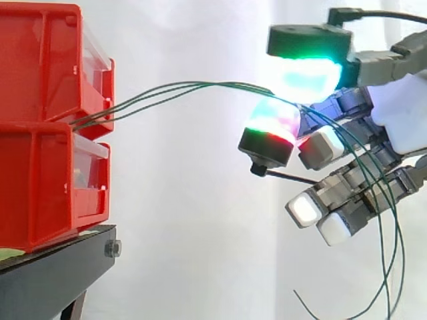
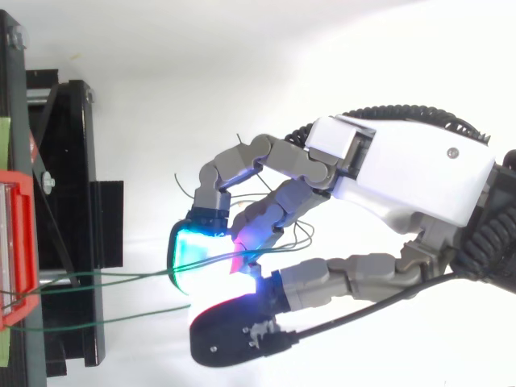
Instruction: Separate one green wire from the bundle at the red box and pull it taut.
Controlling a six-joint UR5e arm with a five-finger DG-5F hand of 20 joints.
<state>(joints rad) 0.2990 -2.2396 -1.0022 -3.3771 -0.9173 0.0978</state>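
Mid-separation here: my hand [image 2: 403, 177] pinches the green wires [image 1: 180, 86] between two pads [image 1: 307, 77], out from the red box [image 1: 53, 67] (looks like more than one strand). Next I'd shed extras, then pull away.

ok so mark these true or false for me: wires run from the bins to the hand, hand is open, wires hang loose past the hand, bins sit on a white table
1. The green wires run from the red bins to the hand. True.
2. The hand is open and clear of the wires. False: two glowing pads pinch the wires between them.
3. Beyond the pinch the wires hang down loose. True.
4. The bins sit on a white table. False: they are stacked on a black stand.
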